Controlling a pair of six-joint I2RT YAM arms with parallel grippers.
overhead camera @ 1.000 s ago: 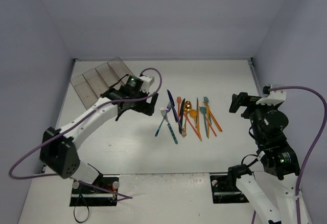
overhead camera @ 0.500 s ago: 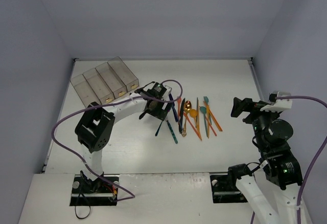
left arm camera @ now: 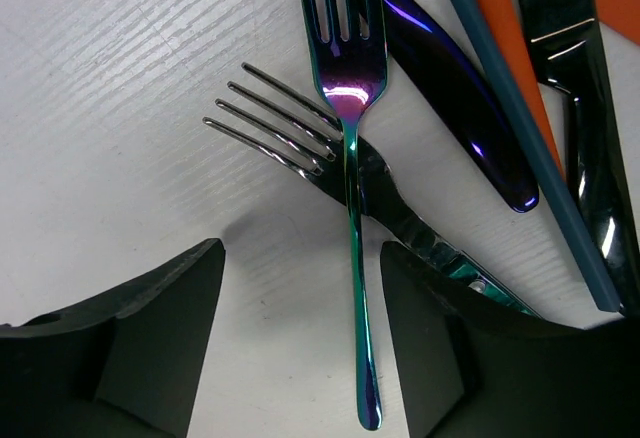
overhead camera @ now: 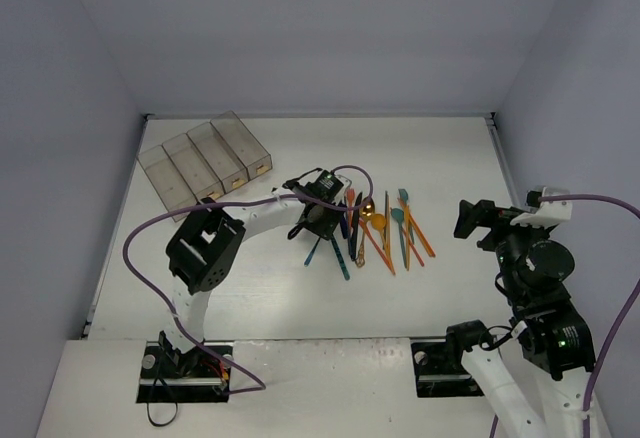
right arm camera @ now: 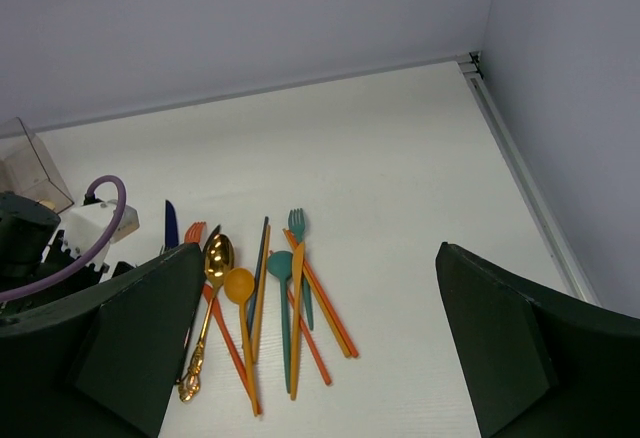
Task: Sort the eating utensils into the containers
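Note:
The eating utensils (overhead camera: 372, 226) lie in a loose pile at mid-table. My left gripper (overhead camera: 326, 220) is low over the pile's left edge. In the left wrist view an iridescent fork (left arm camera: 350, 98) lies across a second shiny fork (left arm camera: 300, 143). The slim handle of the iridescent fork runs between my left gripper's (left arm camera: 300, 353) fingers, close to the right finger (left arm camera: 430, 348); the jaws stand apart around it. The containers (overhead camera: 205, 161) sit at the back left. My right gripper (overhead camera: 470, 220) hovers open to the right of the pile, holding nothing.
Beside the forks lie a dark purple knife (left arm camera: 455, 93), an orange piece (left arm camera: 510, 53) and a black knife (left arm camera: 580, 118). The right wrist view shows a gold spoon (right arm camera: 215, 258), an orange spoon (right arm camera: 238, 286), a teal spoon (right arm camera: 280, 264) and a teal fork (right arm camera: 297, 224). Walls enclose the table.
My left arm swung right from beside the containers to the forks and came down over them, its jaws narrowing. The right arm shifted only slightly.

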